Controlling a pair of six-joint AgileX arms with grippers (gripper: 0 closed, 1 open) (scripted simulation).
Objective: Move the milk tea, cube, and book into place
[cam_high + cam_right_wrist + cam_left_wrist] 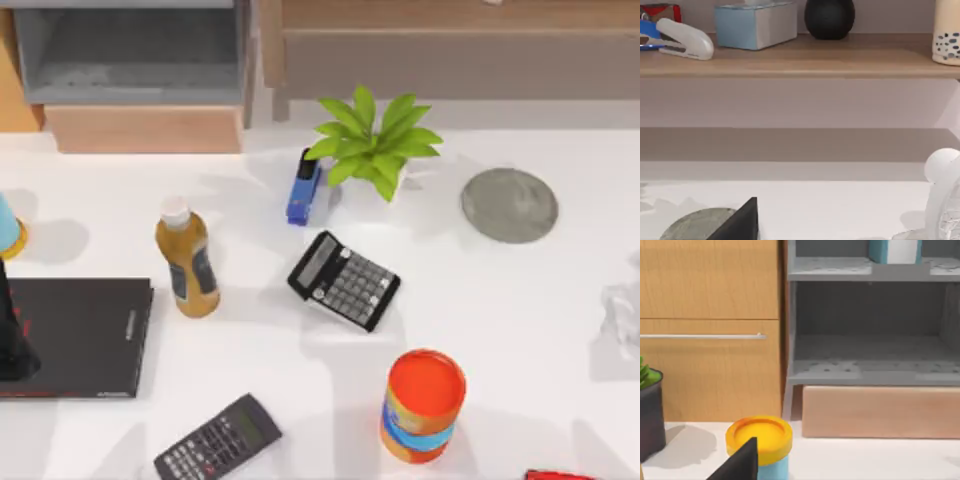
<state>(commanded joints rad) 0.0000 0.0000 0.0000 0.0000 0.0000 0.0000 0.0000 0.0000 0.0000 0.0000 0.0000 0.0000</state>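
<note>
On the wooden shelf point(790, 62), your tall clear cup of milk tea point(947, 35) looks light and crushable, so grip mid-body. You cannot tell how the left claw point(742, 460) or right claw point(742, 218) stands.

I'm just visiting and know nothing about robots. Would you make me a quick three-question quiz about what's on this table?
1. True or false: the amber bottle lies flat on the table.
2. What sits directly in front of the potted plant, toward the table's near edge?
A. the calculator
B. the grey disc
C. the black book
3. Fill in: the blue stapler stands just to the ____ of the plant in the top view.

Key: 1 false, it stands upright with its white cap on top; 2 A; 3 left.
</note>
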